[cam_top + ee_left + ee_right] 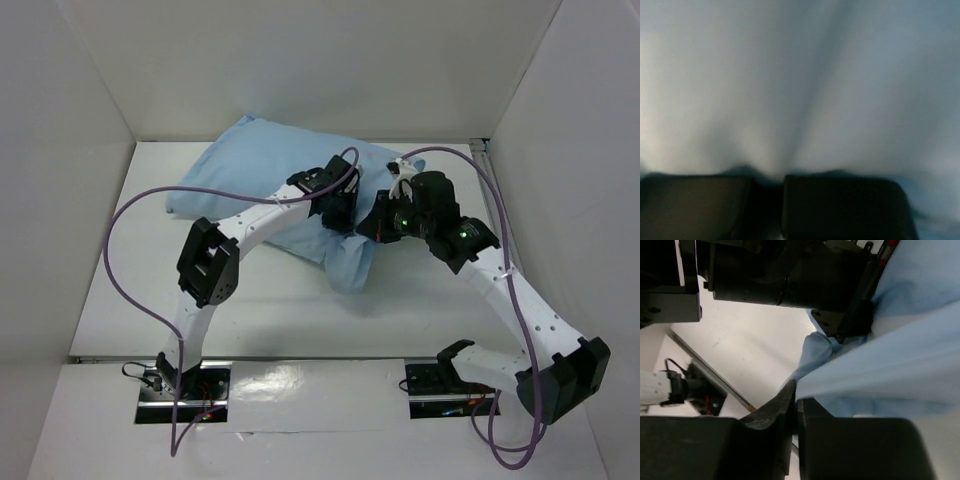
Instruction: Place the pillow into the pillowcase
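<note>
Standing by the desk (250,310), I see the pillowcase (250,165) lying plump and light blue across the far middle. It is fat enough that the pillow looks to be inside it already, though no white of the pillow shows for certain. Both arms reach to the bundle's near right end, where a loose flap of cloth spills toward the front. The left arm (255,225) has its left jaws closed on a pinch of the pillowcase, and in its wrist view the cloth puckers into the narrow gap between them. On the right arm (500,280), the right jaws are closed too, just beside the left ones, with a fold of blue cloth running out from between them. To my eye this is the finishing step: drawing the open mouth over the last of the pillow. The next move, I'd judge, calls for letting go of both pinches, then flattening the flap.
</note>
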`<state>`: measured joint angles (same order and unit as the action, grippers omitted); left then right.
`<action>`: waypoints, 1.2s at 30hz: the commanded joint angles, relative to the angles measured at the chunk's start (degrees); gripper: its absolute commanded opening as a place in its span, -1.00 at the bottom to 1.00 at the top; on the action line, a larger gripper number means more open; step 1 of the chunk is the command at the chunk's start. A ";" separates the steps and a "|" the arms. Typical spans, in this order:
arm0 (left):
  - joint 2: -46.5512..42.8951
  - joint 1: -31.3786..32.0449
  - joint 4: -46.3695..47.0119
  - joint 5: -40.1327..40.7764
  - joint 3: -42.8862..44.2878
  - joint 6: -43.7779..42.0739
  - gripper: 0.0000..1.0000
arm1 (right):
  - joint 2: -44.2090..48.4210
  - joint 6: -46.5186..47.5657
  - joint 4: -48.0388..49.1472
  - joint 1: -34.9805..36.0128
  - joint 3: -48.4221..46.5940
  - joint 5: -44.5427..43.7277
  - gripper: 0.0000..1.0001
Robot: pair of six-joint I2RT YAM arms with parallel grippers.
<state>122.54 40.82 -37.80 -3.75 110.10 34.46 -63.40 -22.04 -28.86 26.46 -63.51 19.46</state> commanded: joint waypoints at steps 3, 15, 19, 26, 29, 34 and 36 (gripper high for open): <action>-3.88 -0.21 0.10 3.57 -2.35 -2.38 -1.00 | 2.92 2.36 -6.40 2.37 -7.50 -11.34 0.06; -16.54 -0.21 -10.71 -4.15 1.34 -7.48 -0.51 | 1.36 -14.78 -25.99 1.76 -2.86 -38.54 -0.13; -17.78 0.92 -10.71 -5.57 1.87 -8.09 -0.04 | -2.34 -16.80 -21.08 1.76 0.30 -37.13 0.11; -12.07 3.83 -8.44 -7.59 4.50 -8.62 0.14 | -7.96 -18.39 -7.62 -3.77 4.09 -33.71 0.13; -10.57 3.83 -7.29 -6.98 4.51 -8.62 0.14 | -10.78 -18.39 -3.93 -4.84 4.71 -32.12 0.11; -6.19 2.52 -4.30 -7.06 4.51 -8.00 0.12 | -10.78 -18.91 -0.15 -5.45 6.02 -28.87 0.08; -4.77 1.82 -3.51 -8.81 5.03 -7.31 0.12 | -12.10 -19.52 0.39 -5.45 6.02 -28.87 0.11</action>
<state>115.68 44.12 -44.12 -10.48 112.92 27.07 -74.70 -40.05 -34.15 21.15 -57.63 -10.63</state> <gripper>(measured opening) 0.559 0.551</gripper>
